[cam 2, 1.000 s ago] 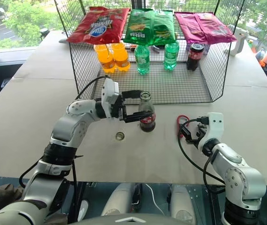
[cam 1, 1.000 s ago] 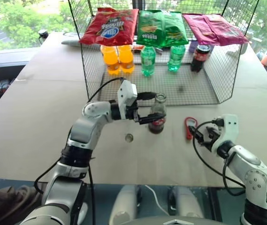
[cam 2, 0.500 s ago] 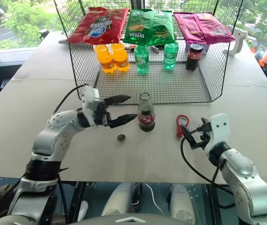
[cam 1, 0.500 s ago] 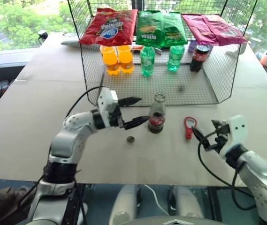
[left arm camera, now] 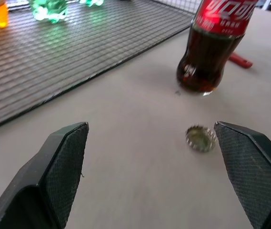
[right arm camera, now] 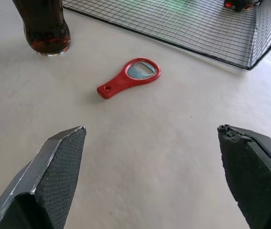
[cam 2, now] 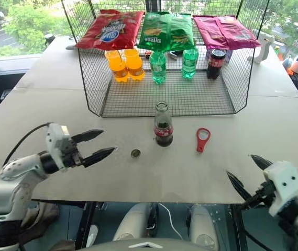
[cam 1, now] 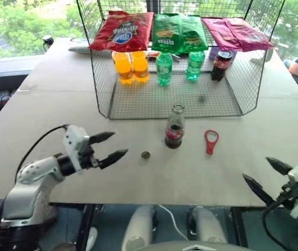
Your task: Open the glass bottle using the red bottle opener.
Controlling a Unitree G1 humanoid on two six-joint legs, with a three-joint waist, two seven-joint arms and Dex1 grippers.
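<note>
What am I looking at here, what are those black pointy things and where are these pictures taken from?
This is a two-armed robot at a table. Two pictures come from cameras in its head, looking down over the table. The other two come from cameras on its wrists, looking out between the fingers. The black pointy things are those fingers: the left gripper and the right gripper, both open and holding nothing. On the table stands a glass bottle of dark cola with its top open. A small metal cap lies on the table on the bottle's left, and a red bottle opener lies flat on its right. Behind is a wire rack with orange, green and dark drink bottles, and snack bags on top.
</note>
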